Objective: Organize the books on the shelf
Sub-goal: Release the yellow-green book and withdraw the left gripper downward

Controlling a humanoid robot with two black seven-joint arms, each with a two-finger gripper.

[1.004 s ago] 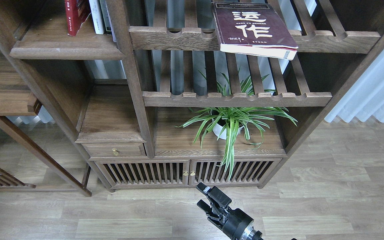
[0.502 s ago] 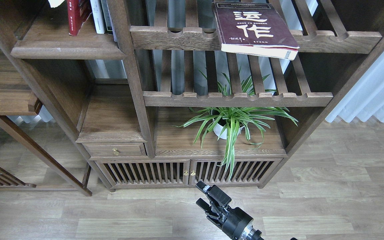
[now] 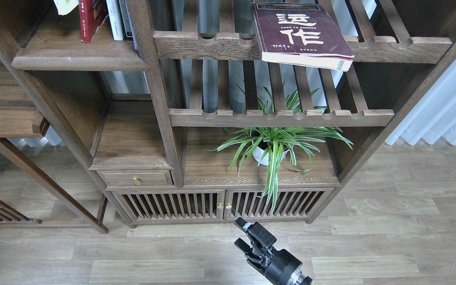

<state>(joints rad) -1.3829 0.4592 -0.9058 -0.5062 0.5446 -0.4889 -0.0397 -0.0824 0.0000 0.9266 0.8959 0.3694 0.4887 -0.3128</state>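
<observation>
The maroon book (image 3: 301,33) is a thick paperback with big white Chinese characters on its cover and pale page edges facing near. It lies flat on the upper slatted rack (image 3: 208,41) at the far right, its near corner jutting out past the scalloped rail.

On the shelf (image 3: 73,53) at the far left, a solid dark-brown board with a rounded front edge, the red book (image 3: 89,18) stands upright, leaning a little. Just left of it, a corner of the yellow book (image 3: 65,5) shows at the top edge of the view; what holds it cannot be seen. Right of the red book stand two more spines, one white (image 3: 113,19) and one dark (image 3: 124,18).

That makes three task books: one maroon, one red, one yellow.

There are two slatted racks, and one potted plant (image 3: 273,146) below the lower one.

One hand (image 3: 247,237) is plainly in view, the right one, low over the floor (image 3: 390,237) near the cabinet doors (image 3: 220,204). Its two fingers stand a little apart with nothing between them. The left hand is out of view but for a dark bit at the top left corner.
</observation>
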